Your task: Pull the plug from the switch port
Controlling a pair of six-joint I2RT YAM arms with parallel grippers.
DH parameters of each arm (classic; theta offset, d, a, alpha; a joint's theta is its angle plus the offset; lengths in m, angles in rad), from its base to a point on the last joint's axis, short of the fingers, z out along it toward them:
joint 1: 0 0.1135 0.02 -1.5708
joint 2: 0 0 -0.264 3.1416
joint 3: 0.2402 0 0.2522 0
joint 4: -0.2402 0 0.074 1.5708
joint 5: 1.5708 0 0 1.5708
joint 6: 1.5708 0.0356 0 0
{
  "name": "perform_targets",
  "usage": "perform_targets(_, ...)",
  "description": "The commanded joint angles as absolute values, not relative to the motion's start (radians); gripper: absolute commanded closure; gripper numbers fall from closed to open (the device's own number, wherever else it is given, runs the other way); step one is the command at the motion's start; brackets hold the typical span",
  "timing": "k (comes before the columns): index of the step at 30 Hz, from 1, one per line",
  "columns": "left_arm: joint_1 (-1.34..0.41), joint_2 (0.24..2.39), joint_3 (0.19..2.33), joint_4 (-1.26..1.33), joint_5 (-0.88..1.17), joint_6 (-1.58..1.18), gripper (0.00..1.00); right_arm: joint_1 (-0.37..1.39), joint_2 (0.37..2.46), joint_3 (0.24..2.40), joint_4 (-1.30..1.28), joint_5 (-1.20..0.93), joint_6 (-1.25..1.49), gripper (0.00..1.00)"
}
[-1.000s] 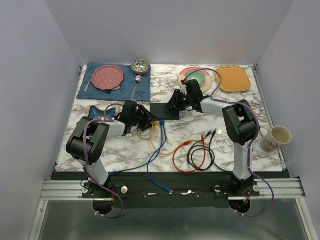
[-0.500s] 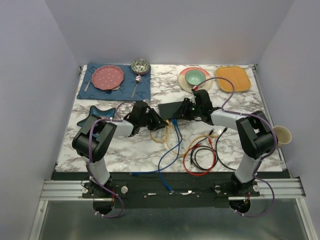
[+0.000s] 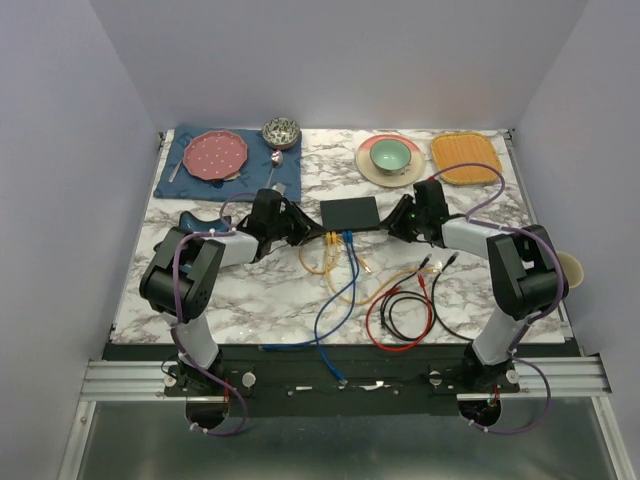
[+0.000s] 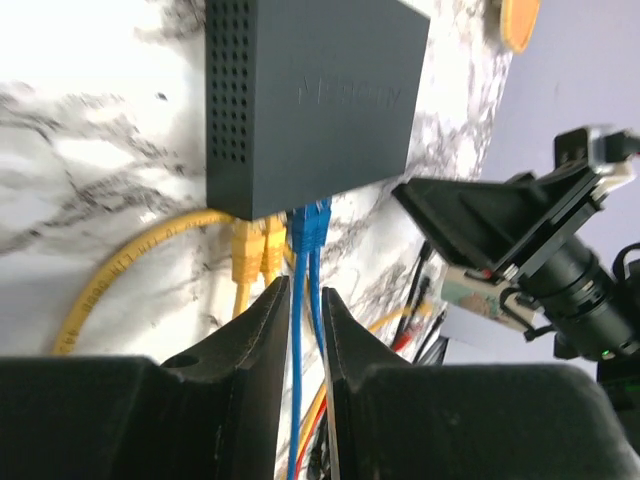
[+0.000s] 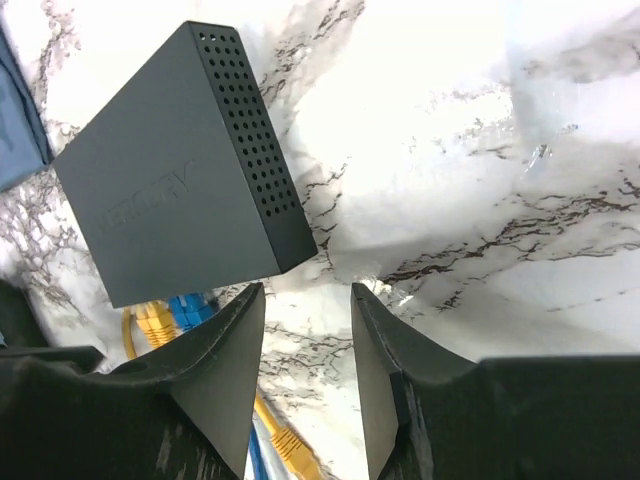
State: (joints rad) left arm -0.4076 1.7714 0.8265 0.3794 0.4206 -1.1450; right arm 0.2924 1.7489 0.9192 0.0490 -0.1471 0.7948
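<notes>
The matte-black switch point(image 3: 350, 211) lies flat at the table's middle, its socket edge facing the arms. Two yellow plugs point(image 4: 255, 250) and two blue plugs point(image 4: 310, 225) sit in its sockets. My left gripper point(image 4: 305, 300) reaches in from the left, just short of the plugs, its fingers point(image 4: 268, 320) nearly shut and empty. My right gripper point(image 5: 308, 290) stands open and empty by the switch's point(image 5: 175, 170) right near corner. In the top view the left gripper point(image 3: 303, 228) and right gripper point(image 3: 398, 222) flank the switch.
Loose red and black leads point(image 3: 400, 310) and a yellow cable end point(image 3: 368, 265) lie in front of the switch. A blue star-shaped dish point(image 3: 195, 222) is at left, a mug point(image 3: 565, 268) at the right edge. Plates, bowls and mats point(image 3: 466, 158) line the back.
The left jaws have narrowed. The right gripper slid from over the switch to its right side. The switch ended up a little farther back and right, squared up.
</notes>
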Motion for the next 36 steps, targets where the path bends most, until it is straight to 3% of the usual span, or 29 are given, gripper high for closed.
perform_targets(1, -0.371, 1.759, 0.839, 0.37, 0.445, -1.132, 0.74, 0.296, 1.79, 0.956, -0.025, -0.068, 0.793, 0.51)
perform_targets(10, -0.365, 1.761, 0.807, 0.357, 0.449, -1.149, 0.73, 0.295, 1.911, 1.088, -0.066, -0.113, 0.784, 0.51)
perform_targets(22, -0.367, 1.746, 0.744, 0.312, 0.403, -1.155, 0.69, 0.402, 1.743, 0.81, 0.038, -0.232, 0.789, 0.57)
perform_targets(31, -0.367, 1.714, 0.703, 0.322, 0.402, -1.17, 0.64, 0.46, 1.626, 0.744, -0.047, -0.118, 0.678, 0.48)
perform_targets(36, -0.368, 1.721, 0.696, 0.33, 0.406, -1.178, 0.64, 0.483, 1.695, 0.773, -0.094, -0.097, 0.649, 0.53)
